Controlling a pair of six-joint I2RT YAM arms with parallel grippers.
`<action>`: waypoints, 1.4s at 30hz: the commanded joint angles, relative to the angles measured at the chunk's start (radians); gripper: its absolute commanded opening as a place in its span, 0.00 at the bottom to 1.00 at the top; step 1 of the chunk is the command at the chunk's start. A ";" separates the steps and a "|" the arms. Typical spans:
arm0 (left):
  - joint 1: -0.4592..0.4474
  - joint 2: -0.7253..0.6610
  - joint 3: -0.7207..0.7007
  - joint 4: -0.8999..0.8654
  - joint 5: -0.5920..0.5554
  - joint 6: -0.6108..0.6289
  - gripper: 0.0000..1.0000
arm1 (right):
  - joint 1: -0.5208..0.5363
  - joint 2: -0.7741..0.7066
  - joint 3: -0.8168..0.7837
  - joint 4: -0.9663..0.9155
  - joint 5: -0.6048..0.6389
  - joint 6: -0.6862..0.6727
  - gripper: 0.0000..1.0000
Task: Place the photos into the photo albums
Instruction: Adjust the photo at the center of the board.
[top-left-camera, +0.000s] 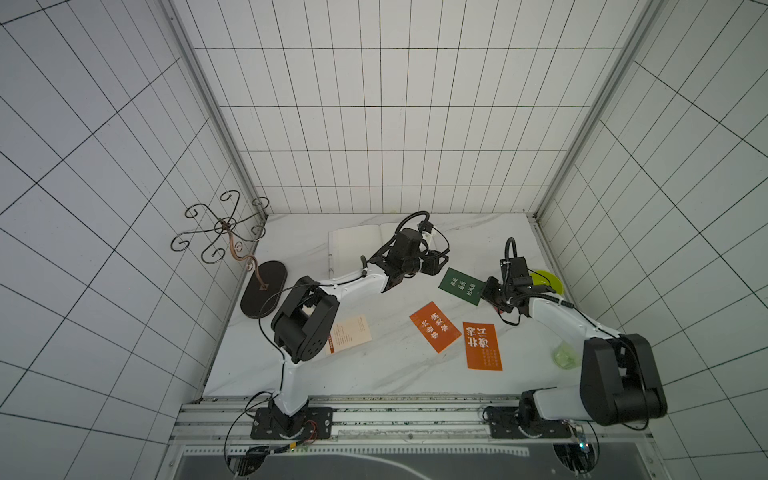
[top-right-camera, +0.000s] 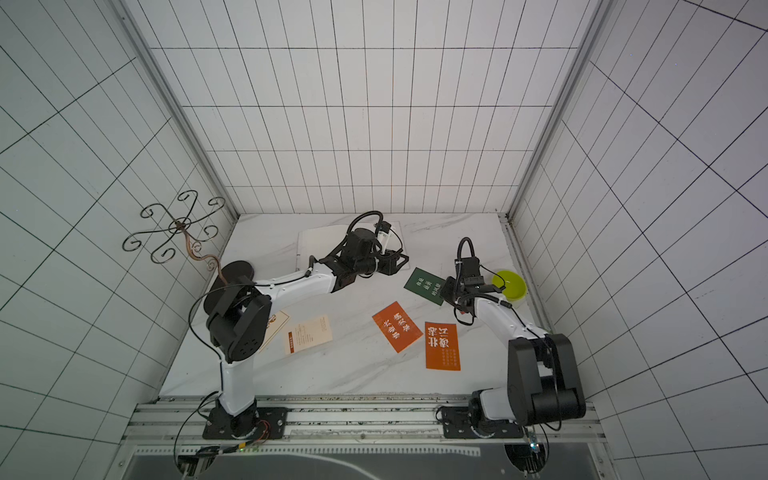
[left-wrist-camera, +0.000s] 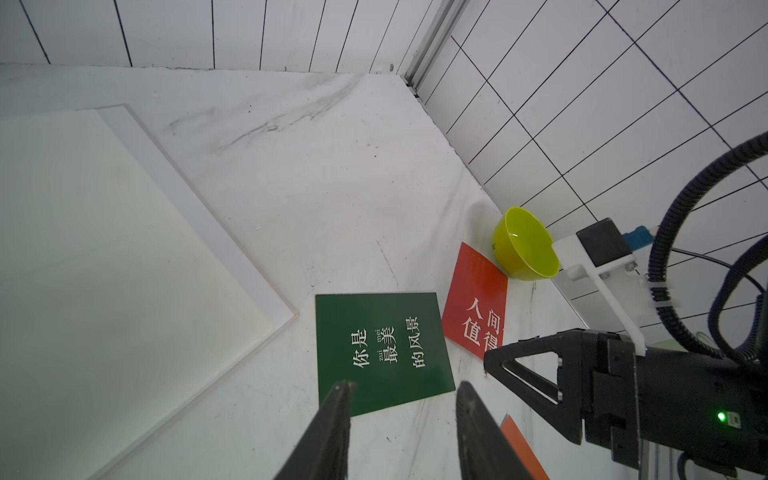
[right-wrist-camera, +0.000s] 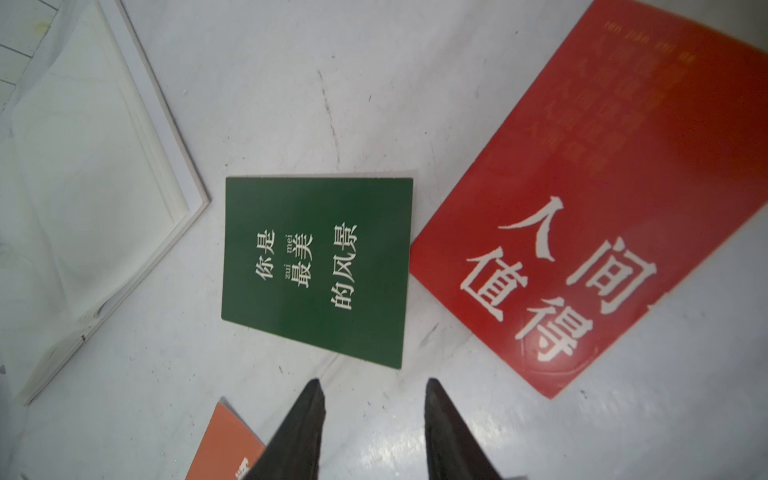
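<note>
Six photos lie on the table (top-left-camera: 395, 374): two orange photos (top-left-camera: 435, 327), two cream photos (top-right-camera: 309, 334), one dark green photo (top-left-camera: 462, 286), one red photo (left-wrist-camera: 476, 299). One photo album (top-left-camera: 357, 241) lies open at the back, cream pages up; one yellow-green bowl (top-right-camera: 509, 284) stands near the red photo. The left end effector (left-wrist-camera: 404, 386) and right end effector (right-wrist-camera: 373, 381) both gape, gripping nothing, by the dark green photo

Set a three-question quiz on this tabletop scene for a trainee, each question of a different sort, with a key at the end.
1. True or false: the photo album lies closed.
2. Which card lies nearest the yellow-green bowl? A orange, B red, C cream.
3. What do the left gripper and the right gripper hold?
Key: 1 false, it lies open. 2 B, the red card. 3 nothing; both are open and empty.
</note>
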 joint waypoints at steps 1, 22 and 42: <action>-0.011 0.084 0.073 0.009 -0.009 -0.036 0.41 | -0.031 0.050 0.020 0.062 0.001 0.020 0.41; -0.066 0.317 0.344 -0.166 0.003 0.024 0.41 | -0.106 0.092 0.035 0.070 -0.059 -0.035 0.41; -0.068 0.406 0.400 -0.223 0.052 -0.004 0.41 | -0.106 0.157 0.047 0.088 -0.078 -0.027 0.40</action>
